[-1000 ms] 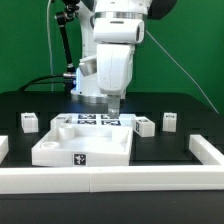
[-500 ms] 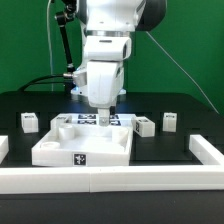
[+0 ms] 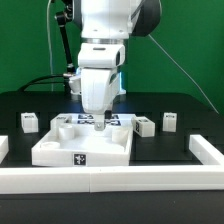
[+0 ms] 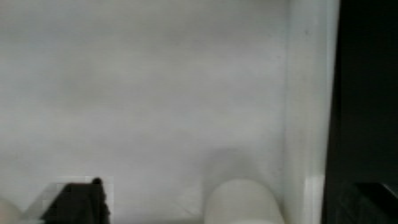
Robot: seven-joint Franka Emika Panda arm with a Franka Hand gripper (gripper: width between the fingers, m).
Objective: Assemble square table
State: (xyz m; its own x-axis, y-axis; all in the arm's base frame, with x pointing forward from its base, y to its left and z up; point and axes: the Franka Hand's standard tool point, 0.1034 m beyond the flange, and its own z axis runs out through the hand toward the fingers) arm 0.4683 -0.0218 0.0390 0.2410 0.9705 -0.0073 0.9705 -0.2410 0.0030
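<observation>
The slab [image 3: 60, 152] lies mid-table, a little toward the exterior view's left. Nearer than it, the border bar [image 3: 120, 180] runs across the table [image 3: 190, 105], and at each side its end turns toward the far side. The first leg [image 3: 30, 122] stands just off the slab's far left corner. The second leg [image 3: 146, 126] stands just right of the slab's far right corner, and the third leg [image 3: 170, 121] is right of that, apart from it. The gripper [image 3: 100, 122] hangs over the slab's far edge.

The tool [image 3: 99, 124] looks too small to judge its jaws, and the wrist view is blurred.
</observation>
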